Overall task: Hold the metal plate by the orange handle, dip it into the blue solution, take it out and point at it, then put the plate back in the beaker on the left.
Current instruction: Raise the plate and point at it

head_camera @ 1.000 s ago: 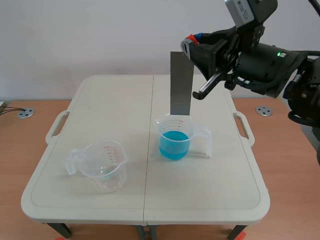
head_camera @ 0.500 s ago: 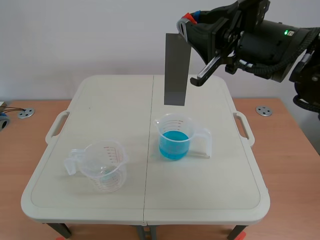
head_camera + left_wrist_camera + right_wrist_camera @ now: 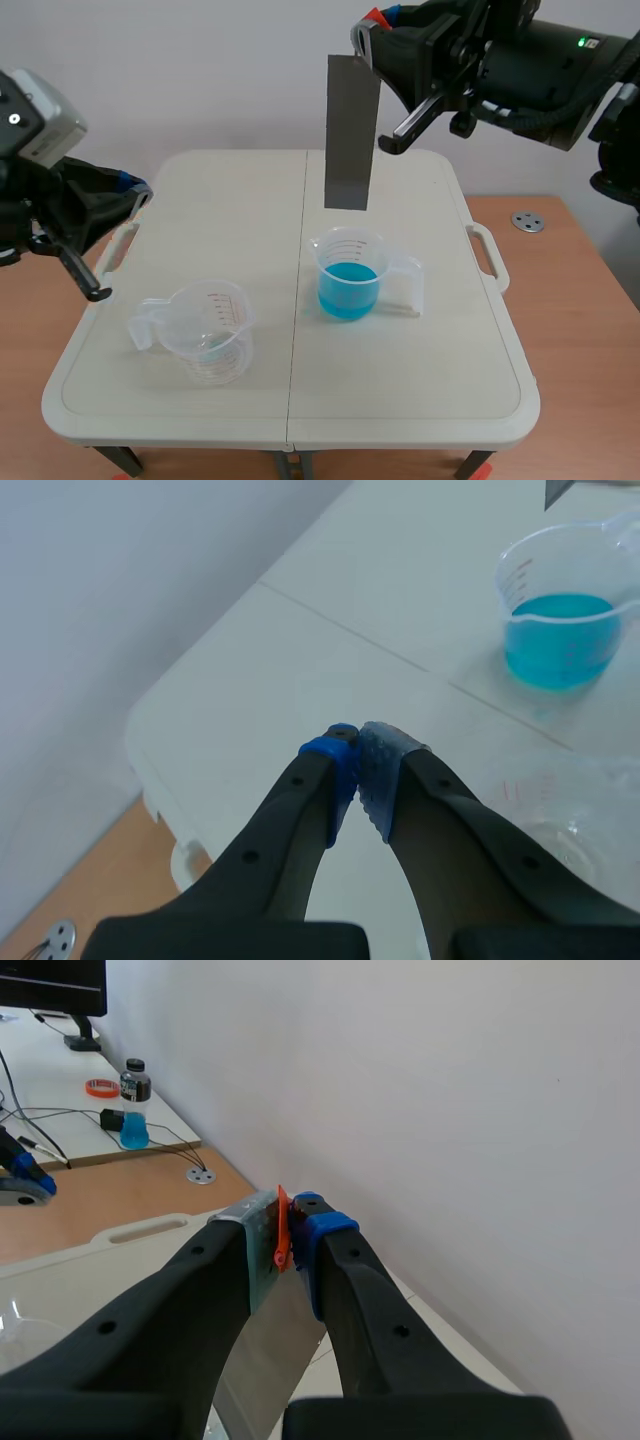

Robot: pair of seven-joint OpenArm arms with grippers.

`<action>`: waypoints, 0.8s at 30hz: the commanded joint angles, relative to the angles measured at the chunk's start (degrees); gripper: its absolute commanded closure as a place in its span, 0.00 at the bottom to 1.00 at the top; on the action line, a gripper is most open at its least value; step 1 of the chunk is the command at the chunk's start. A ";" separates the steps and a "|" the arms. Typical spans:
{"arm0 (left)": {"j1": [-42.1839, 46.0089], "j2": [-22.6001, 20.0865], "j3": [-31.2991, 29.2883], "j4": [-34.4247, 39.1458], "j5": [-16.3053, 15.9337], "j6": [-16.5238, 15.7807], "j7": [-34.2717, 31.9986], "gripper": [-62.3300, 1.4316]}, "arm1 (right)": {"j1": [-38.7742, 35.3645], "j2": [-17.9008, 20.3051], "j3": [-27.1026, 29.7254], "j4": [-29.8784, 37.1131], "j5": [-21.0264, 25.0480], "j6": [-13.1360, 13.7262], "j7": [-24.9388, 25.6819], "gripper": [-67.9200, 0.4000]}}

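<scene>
Newly arrived, the pressed-together left gripper (image 3: 358, 748) sits well left of the upright metal plate (image 3: 351, 130), pinched by its orange handle (image 3: 281, 1230) in the right gripper (image 3: 373, 30).

The cream desk (image 3: 420, 380) carries two beakers well apart. The right beaker (image 3: 352, 262) stands near the centre, its grip toward 3 o'clock, holding the blue solution (image 3: 348, 285). The clear left beaker (image 3: 212, 335) stands at 8 o'clock, its grip toward 9 o'clock. The right arm (image 3: 540, 60) comes in at 1 o'clock; its jaws are clamped on the orange handle (image 3: 372, 17) at the top of the metal plate (image 3: 352, 133). The plate hangs upright above the right beaker, its lower edge clear of the rim. The left arm (image 3: 50, 200) comes in at 9 o'clock, its jaws over the desk's edge there.
</scene>
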 commanded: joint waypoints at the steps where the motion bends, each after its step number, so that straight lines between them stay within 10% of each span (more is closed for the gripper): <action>1: -1.36 1.68 0.68 0.92 1.03 0.09 0.20 0.95 | 0.81 0.61 0.81 1.27 0.85 0.37 0.76 0.98; 24: -14.71 16.81 14.58 -10.86 14.58 0.37 4.13 0.96 | 0.81 0.59 0.79 1.27 2.73 0.37 -0.57 0.98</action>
